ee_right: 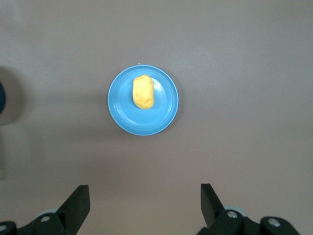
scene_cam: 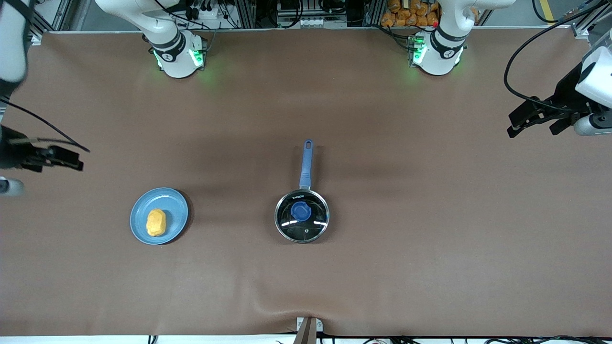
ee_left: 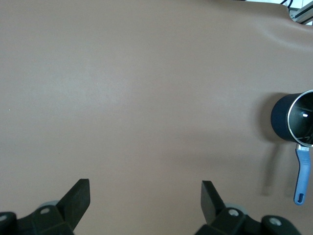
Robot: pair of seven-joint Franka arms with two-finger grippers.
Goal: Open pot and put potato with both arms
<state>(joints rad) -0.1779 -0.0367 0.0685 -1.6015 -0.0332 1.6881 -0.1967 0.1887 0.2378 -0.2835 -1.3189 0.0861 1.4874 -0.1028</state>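
Observation:
The pot (scene_cam: 302, 220) stands mid-table with its glass lid on; the blue knob (scene_cam: 301, 210) is at the lid's centre. Its blue handle (scene_cam: 306, 162) points toward the robots' bases. The pot also shows at the edge of the left wrist view (ee_left: 279, 117). The potato (scene_cam: 156, 222) lies on a light-blue plate (scene_cam: 173, 205) toward the right arm's end; both show in the right wrist view, potato (ee_right: 143, 91) and plate (ee_right: 164, 117). My left gripper (scene_cam: 514, 125) (ee_left: 145, 196) is open and empty, up over the left arm's end. My right gripper (scene_cam: 79, 161) (ee_right: 145, 198) is open and empty, up over the right arm's end.
The brown table cover (scene_cam: 430, 215) has a wrinkle near a clamp (scene_cam: 308, 329) at the edge nearest the front camera. A black cable (scene_cam: 514, 57) loops to the left arm's wrist. Both arm bases (scene_cam: 179, 55) (scene_cam: 437, 52) stand along the farthest edge.

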